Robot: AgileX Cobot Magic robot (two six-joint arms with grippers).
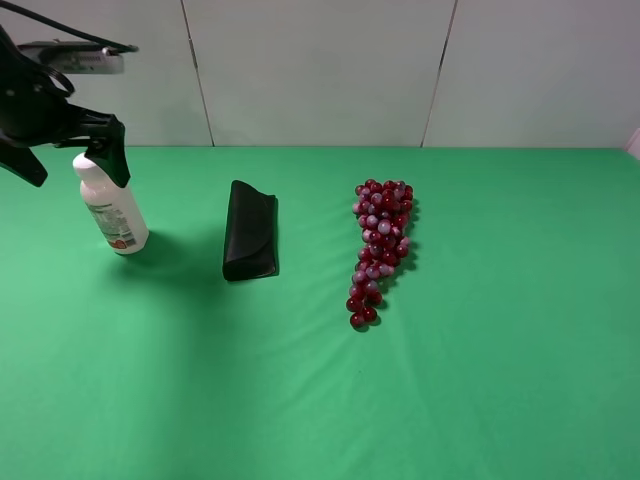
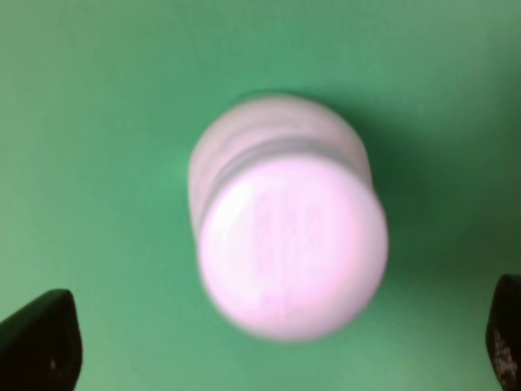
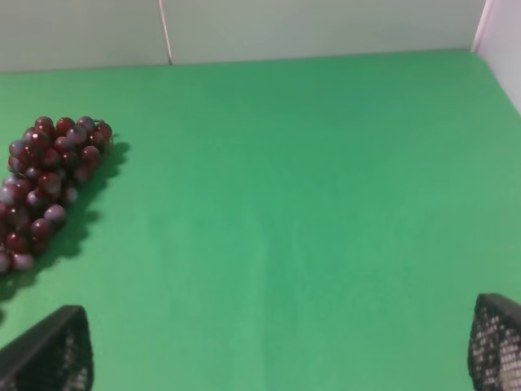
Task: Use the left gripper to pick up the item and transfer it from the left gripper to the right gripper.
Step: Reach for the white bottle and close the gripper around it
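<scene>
Green cloth covers the bench [image 1: 480, 380], and pale wall panels [image 1: 320, 70] stand behind it. From the high camera, the white bottle [image 1: 112, 208] stands upright near the far left of the bench, capped, its printed label facing forward. The left end effector [image 1: 78, 172] hangs over it, released, with its black fingers spread to either side of the cap. One finger [image 1: 113, 150] crosses in front of the bottle's neck, and this view does not show whether it touches. A black folded case [image 1: 250, 232] lies to the right of the bottle, apart from it. A bunch of red grapes [image 1: 380, 245] lies further right, near the middle of the bench. The right end effector is out of this view.

The left wrist camera looks straight down on the bottle's white cap [image 2: 291, 244], which is blurred and close. The two dark fingertips [image 2: 41, 342] sit wide apart at the picture's edges, clear of the cap on both sides.

The right wrist camera shows the right end effector [image 3: 270, 350] released. Its mesh-patterned fingertips [image 3: 496, 342] are spread wide, with green cloth between them. The grapes lie off to one side, and the wall runs along the far edge.
</scene>
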